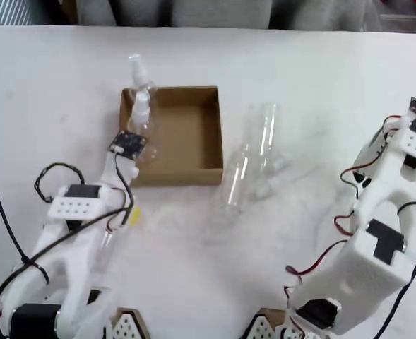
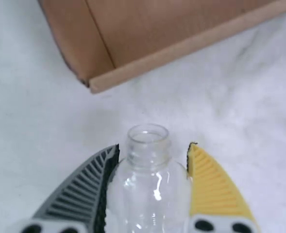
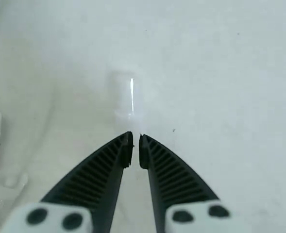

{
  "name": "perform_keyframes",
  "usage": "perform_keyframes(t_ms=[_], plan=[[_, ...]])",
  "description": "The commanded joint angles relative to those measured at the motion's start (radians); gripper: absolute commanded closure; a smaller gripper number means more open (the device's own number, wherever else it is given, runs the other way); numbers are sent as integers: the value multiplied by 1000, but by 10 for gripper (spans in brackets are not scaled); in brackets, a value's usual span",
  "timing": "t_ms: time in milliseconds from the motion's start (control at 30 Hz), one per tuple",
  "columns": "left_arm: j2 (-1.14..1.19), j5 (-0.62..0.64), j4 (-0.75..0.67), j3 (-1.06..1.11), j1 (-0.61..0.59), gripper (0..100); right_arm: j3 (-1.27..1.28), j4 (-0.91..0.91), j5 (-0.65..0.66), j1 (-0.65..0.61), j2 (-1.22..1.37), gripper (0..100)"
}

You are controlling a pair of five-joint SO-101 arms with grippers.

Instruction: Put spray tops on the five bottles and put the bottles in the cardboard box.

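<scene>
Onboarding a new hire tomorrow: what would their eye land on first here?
The open brown cardboard box sits mid-table, with two clear bottles wearing white spray tops at its left side. The left gripper has its grey and yellow fingers around a topless clear plastic bottle just short of the box. More clear topless bottles lie on the white table right of the box.

Cardboard box [image 1: 193, 175]: plain brown. Counter [image 1: 321, 70]: white. Left tool [image 2: 153, 147]: ribbed, one side grey, one yellow. Bottle [image 2: 150, 194] in it: clear. Right tool [image 3: 134, 141]: ribbed black, white bases. Spray top [image 1: 137, 67] by the box's far-left corner: white.
</scene>
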Motion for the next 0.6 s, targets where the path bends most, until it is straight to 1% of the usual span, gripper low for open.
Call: perform_keyframes(t_ms=[0,100,200,267,433,567], plan=[[-30,-9,-17,3,-7,968,71,-70,-8,-5,-119,981],[-30,-9,-17,3,-7,968,149,-122,-8,-13,-142,959],[-30,-9,-17,3,-7,968,183,-160,-29,-22,-140,873],[-30,-9,-17,3,-7,968,190,-166,-37,-28,-137,845],[-30,-9,-17,3,-7,968,187,-170,-44,-42,-134,852],[-30,-9,-17,3,-7,968,193,-213,-118,-56,-131,850]])
